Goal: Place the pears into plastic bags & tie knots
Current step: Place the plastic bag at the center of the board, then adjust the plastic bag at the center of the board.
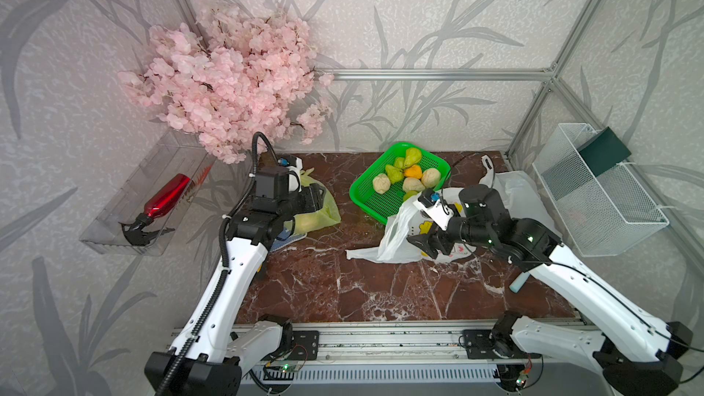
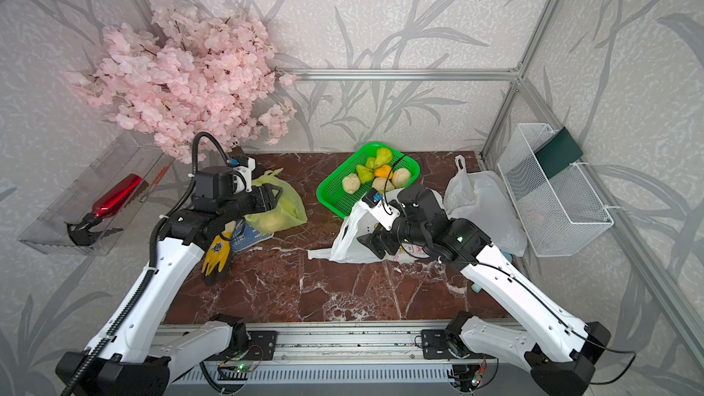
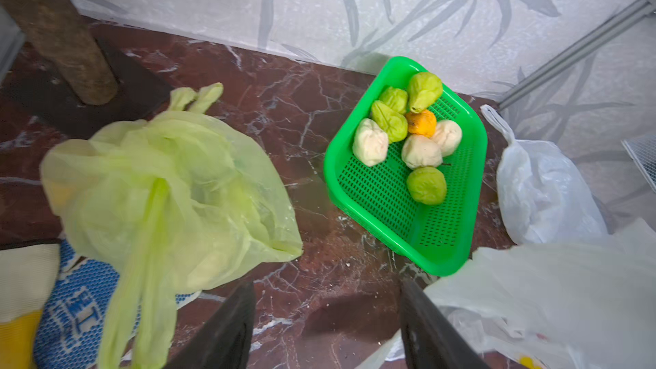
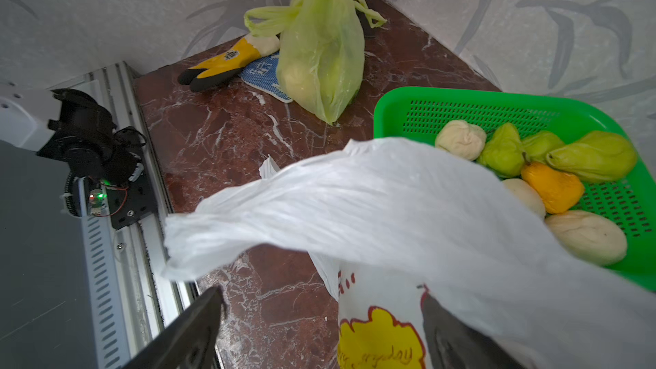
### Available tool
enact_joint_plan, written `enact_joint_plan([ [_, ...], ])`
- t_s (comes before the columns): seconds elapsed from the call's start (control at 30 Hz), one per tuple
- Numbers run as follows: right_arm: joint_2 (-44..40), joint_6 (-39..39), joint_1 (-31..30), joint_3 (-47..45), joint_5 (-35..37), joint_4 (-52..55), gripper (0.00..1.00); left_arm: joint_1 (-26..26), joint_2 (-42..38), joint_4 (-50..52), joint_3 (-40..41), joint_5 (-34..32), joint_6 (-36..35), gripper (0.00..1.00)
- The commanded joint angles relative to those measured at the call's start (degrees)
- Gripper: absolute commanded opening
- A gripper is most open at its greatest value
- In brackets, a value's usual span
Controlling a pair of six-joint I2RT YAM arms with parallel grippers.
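Several green, cream and orange pears [image 1: 405,177] [image 3: 408,133] [image 4: 532,179] lie in a green basket [image 1: 384,203]. Left of it, a yellow-green plastic bag [image 1: 318,219] [image 3: 170,189] [image 4: 323,51] holds pale pears, its handles sticking out. I cannot tell whether they form knots. My left gripper [image 1: 318,200] [image 3: 326,283] hovers open beside that bag, nothing between its fingers. A white bag with a yellow label [image 1: 396,234] [image 4: 390,207] lies in front of the basket. My right gripper [image 1: 423,245] [image 4: 321,294] stands wide open at it, film draped over one finger. Another white bag [image 1: 514,192] [image 3: 543,193] sits at the back right.
A yellow-and-black glove [image 2: 217,257] and a blue mat [image 2: 244,238] lie under my left arm. Pink blossoms [image 1: 228,81] on a brown stem [image 3: 60,30] fill the back left corner. A white wire basket [image 1: 594,200] hangs right; a clear tray with a red bottle [image 1: 167,196] hangs left.
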State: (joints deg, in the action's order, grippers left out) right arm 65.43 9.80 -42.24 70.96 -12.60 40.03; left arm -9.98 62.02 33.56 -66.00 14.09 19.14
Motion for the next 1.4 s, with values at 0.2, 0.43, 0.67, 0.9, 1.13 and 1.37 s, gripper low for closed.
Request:
enact_joint_plan([
  [0.2, 16.7, 2.8, 3.0, 17.0, 12.5, 11.1, 0.95, -1.5, -0.2, 1.1, 2.5, 3.7, 1.2, 0.63],
  [0.43, 21.6, 3.7, 8.3, 26.8, 15.1, 15.6, 0.96, -5.1, -1.2, -1.0, 10.3, 5.8, 5.4, 0.65],
  [0.67, 27.6, 3.1, 14.8, 34.8, 19.2, 20.8, 1.0, -7.0, -2.8, -1.6, 13.3, 9.7, 9.3, 0.66],
  [0.9, 33.3, -2.1, 16.9, 35.1, 13.7, 18.6, 1.0, -15.4, -4.2, -13.6, 20.5, 15.0, 20.7, 0.81],
  [1.13, 35.6, -7.7, 18.3, 31.6, 11.4, 16.6, 1.0, -23.4, -0.7, -34.7, 26.4, 9.0, 26.9, 0.88],
  [1.37, 33.7, -11.3, 19.3, 27.2, 7.8, 14.2, 0.98, -31.7, 8.3, -38.0, 19.5, 8.5, 21.2, 0.9],
])
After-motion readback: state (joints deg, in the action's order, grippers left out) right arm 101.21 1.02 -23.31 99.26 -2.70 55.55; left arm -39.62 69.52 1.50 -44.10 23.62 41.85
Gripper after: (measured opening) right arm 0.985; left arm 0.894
